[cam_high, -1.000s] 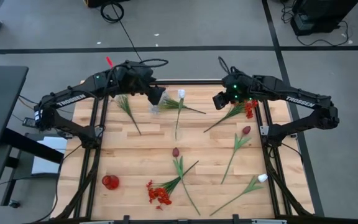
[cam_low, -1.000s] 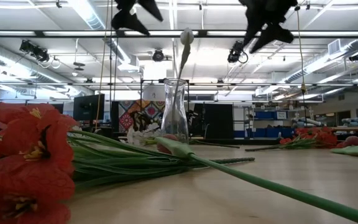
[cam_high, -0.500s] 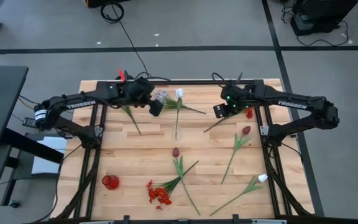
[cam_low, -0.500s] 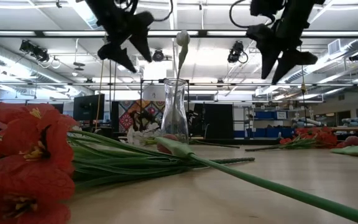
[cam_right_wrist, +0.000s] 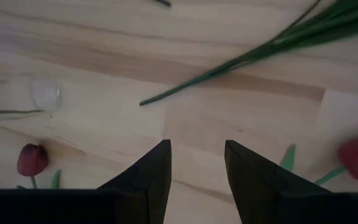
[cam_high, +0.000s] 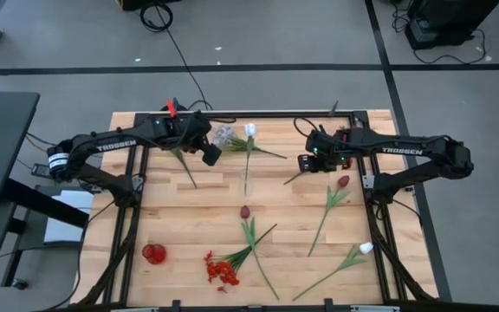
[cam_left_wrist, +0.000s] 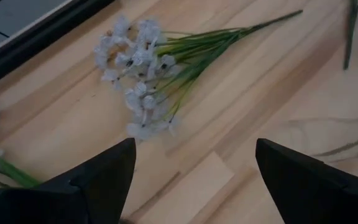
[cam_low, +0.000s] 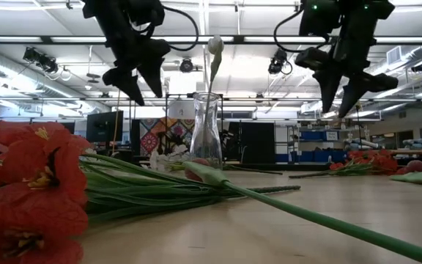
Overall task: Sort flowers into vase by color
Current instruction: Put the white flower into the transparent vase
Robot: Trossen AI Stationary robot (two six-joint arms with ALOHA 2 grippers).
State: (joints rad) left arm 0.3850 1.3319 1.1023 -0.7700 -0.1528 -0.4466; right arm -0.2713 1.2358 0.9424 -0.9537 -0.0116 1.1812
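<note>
— What's in the vase?
— One white tulip, between my claws. Left claw spread wide over the pale spray; right claw parted, empty. Vase barely visible from above.

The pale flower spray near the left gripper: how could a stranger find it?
Look at the wooden table's far edge, left of the glass vase. The pale spray lies flat there, under the left gripper. Unlike the tulips, it has many tiny whitish blossoms.
</note>
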